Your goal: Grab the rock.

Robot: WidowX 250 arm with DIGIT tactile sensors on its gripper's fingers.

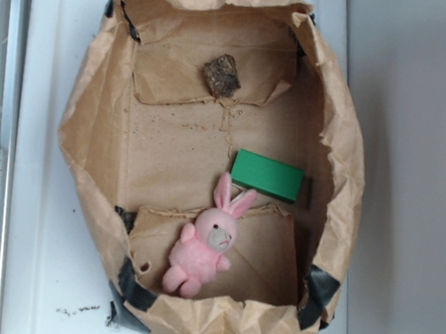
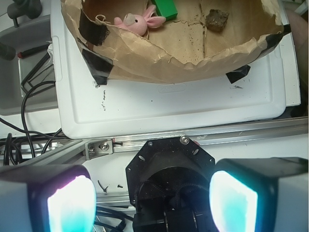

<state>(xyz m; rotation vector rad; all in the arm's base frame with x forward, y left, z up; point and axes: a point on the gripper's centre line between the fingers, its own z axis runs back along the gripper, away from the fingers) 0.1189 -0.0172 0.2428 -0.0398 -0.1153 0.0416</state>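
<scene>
rock [image 1: 221, 75] sits at the far end of the paper bag [image 1: 86, 124] floor, well apart from green block [image 1: 267, 176] and pink bunny [image 1: 200, 251]. claw [image 2: 152, 200] wide open, empty, outside the bag. rock looks rigid, rough, light; pinch across its narrow sides.

Rock [image 1: 221, 75], block [image 1: 267, 175], bunny [image 1: 203, 247] inside bag [image 1: 94, 117]

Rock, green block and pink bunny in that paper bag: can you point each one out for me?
rock [image 1: 221, 75], exterior view, middle of its rough top face.
green block [image 1: 267, 174], exterior view, centre of its flat top.
pink bunny [image 1: 201, 251], exterior view, on its body just below the face.
</scene>
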